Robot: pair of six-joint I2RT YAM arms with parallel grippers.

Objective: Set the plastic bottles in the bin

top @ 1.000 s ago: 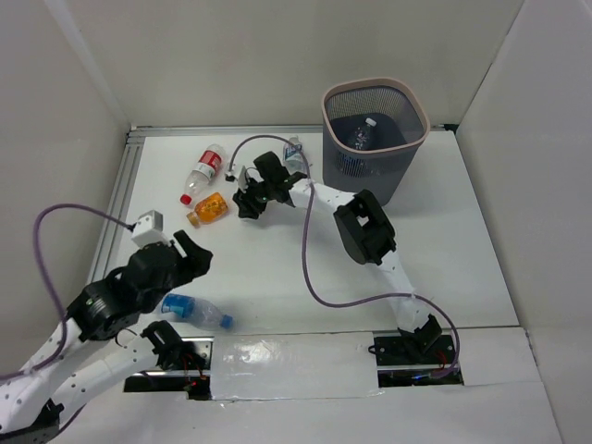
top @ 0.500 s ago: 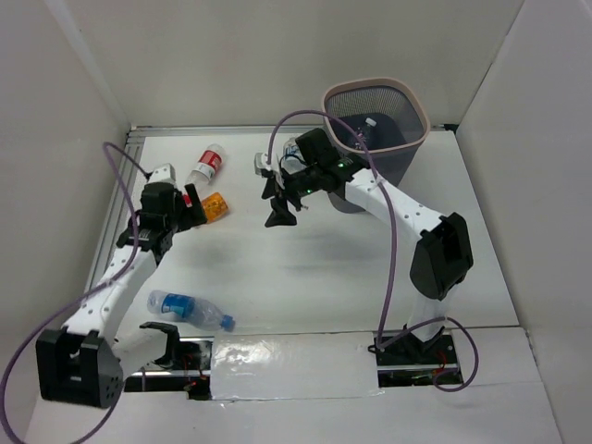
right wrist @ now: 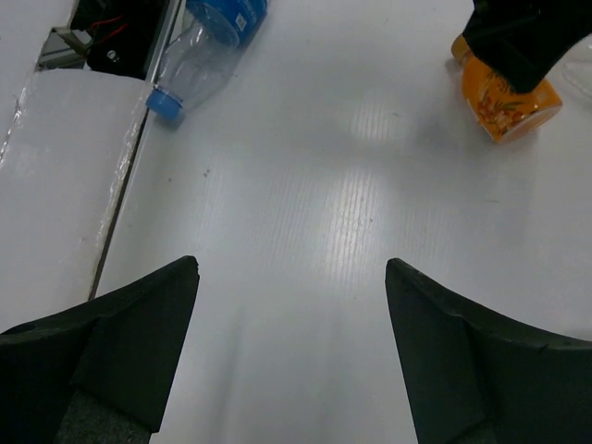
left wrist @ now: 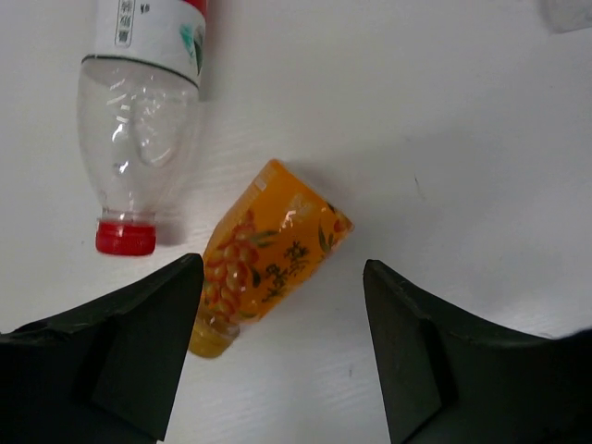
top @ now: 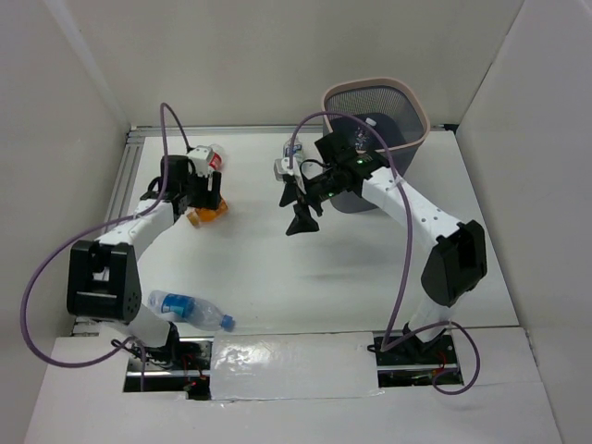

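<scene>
While my left fingers (left wrist: 139,342) stand wide apart above the counter (left wrist: 481,139), the orange bottle (left wrist: 277,250) shows in the gap between them, lying on its side. Its long axis runs diagonally in the left wrist view. The narrow neck end points to the lower left, by the finger on that side, and the flat base points to the upper right. I cannot tell whether either finger touches it.

Just beside it lies the red-label bottle (left wrist: 139,120). Its long axis is nearly upright in that view, with the red cap (left wrist: 125,238) pointing toward my fingers and the label end away. The two bottles are close but apart.

My right fingers (right wrist: 120,342) are also spread wide and hold nothing; they hang over bare counter.

Well apart from them, at the near edge on my left side, the blue-label bottle (top: 190,310) lies on its side. Its cap points right in the top view.

The bin (top: 396,84) stands upright at the far right, just behind my right arm.
</scene>
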